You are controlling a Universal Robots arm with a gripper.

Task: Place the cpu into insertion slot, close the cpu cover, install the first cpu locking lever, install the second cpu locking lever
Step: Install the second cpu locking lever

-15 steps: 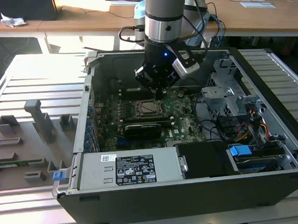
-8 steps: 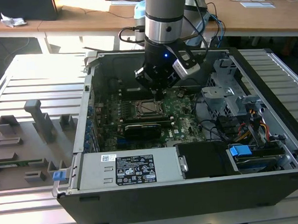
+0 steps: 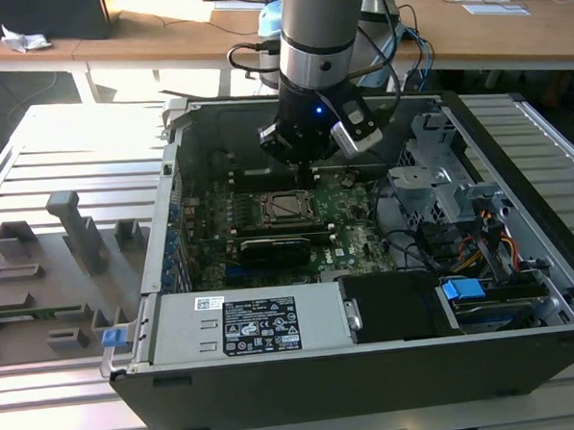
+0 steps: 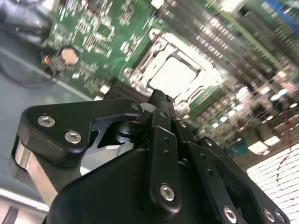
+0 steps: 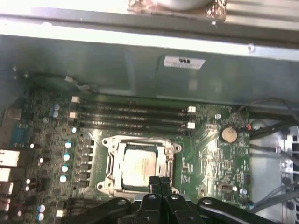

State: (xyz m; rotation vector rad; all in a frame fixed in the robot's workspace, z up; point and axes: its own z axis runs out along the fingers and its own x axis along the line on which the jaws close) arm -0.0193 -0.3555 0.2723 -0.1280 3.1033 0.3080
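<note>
I see the chip (image 5: 138, 166) already sitting in its socket (image 5: 108, 169) on the green board (image 5: 210, 154), with the cover (image 5: 140, 141) down around it, and my hand (image 5: 160, 179) hangs just over its edge, fingers pressed together on nothing, so I judge the levers need locking.

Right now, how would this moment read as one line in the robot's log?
gripper: shut, empty, above socket edge | chip: seated in socket | cover: down around chip | place: open computer case
</note>
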